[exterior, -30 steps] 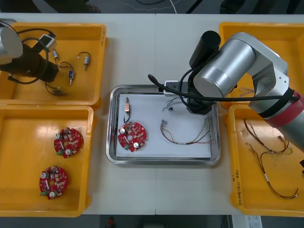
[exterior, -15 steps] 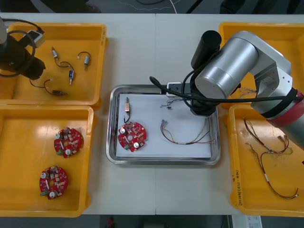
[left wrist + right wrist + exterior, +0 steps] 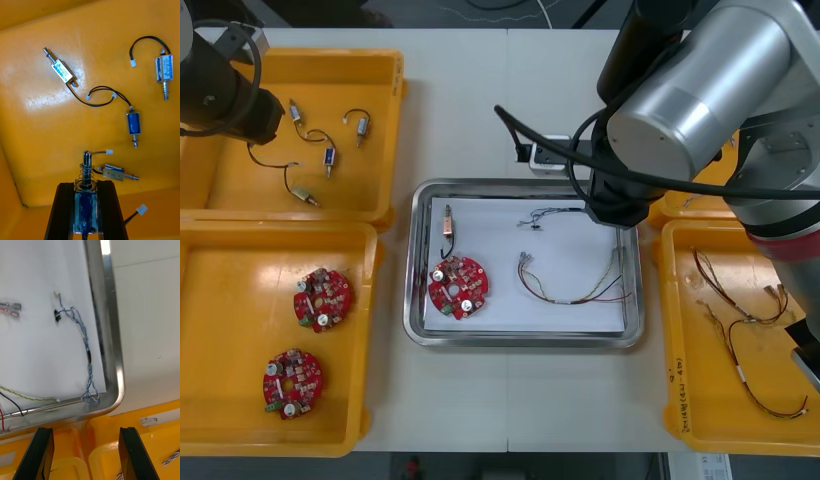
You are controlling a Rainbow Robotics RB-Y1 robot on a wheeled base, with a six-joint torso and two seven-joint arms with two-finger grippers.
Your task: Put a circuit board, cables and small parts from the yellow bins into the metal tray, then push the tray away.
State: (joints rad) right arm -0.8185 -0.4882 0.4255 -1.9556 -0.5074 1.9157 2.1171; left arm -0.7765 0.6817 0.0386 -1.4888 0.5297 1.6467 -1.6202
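Yellow bins (image 3: 240, 250) stand in pairs on the counter (image 3: 480, 110), two at 9 o'clock and two at 3 o'clock of the metal tray (image 3: 520, 338), which lies at the middle with a white inside.

In the front view the right arm (image 3: 690, 90) reaches over the tray's 1 o'clock corner. In its wrist view, the right gripper (image 3: 85, 433) hangs over the orange bin edges just outside that corner of the tray (image 3: 112, 352). Its fingers (image 3: 41, 450) stand wide apart with nothing between them.

The left gripper (image 3: 225, 100) hovers over the far left bin (image 3: 350, 60), at 10 o'clock from the tray. Its fingers (image 3: 107, 210) are closed on a blue small metal part (image 3: 86, 204), whose spring and plunger stick out past the fingertips.

One round red circuit board (image 3: 458, 285) lies in the tray toward 8 o'clock. Two more boards (image 3: 323, 298) lie in the near left bin.

A red and yellow cable (image 3: 575, 290) curves across the tray toward 4 o'clock. A twisted blue and white cable (image 3: 555, 213) lies toward 1 o'clock, its end bunched in that corner (image 3: 90, 395). More cables (image 3: 740, 320) lie in the near right bin (image 3: 690, 410).

A small metal part on a black lead (image 3: 448, 222) lies in the tray at 11 o'clock, just beyond the board. Loose small metal parts (image 3: 134, 125) with black leads are scattered on the far left bin's floor.
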